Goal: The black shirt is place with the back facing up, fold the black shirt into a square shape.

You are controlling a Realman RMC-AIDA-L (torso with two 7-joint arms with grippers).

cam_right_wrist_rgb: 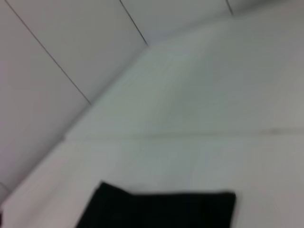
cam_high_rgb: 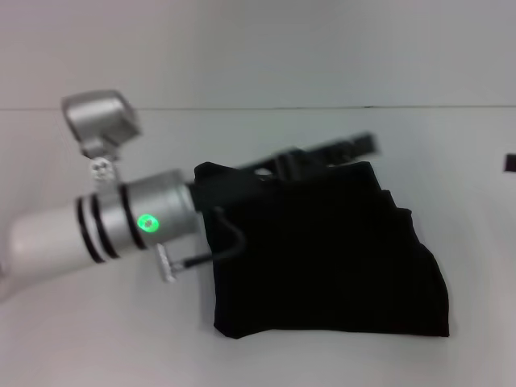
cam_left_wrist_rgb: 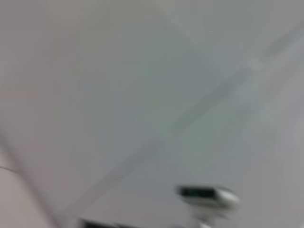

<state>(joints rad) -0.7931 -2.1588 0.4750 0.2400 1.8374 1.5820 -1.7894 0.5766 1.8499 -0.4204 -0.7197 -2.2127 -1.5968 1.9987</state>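
The black shirt (cam_high_rgb: 330, 258) lies on the white table as a roughly square folded bundle, its layers stepped along the right side. My left arm reaches in from the left over the shirt's far left corner. Its left gripper (cam_high_rgb: 355, 147) is a blurred dark shape stretched along the shirt's far edge; I cannot make out whether it touches the fabric. The right wrist view shows one end of the black shirt (cam_right_wrist_rgb: 161, 209) on the table. The right gripper is out of view but for its tip. The left wrist view shows pale wall surfaces.
The white table (cam_high_rgb: 97, 339) runs back to a pale wall. The right gripper's dark tip (cam_high_rgb: 509, 162) sits at the right edge of the head view. A blurred silver and dark object (cam_left_wrist_rgb: 208, 197) appears in the left wrist view.
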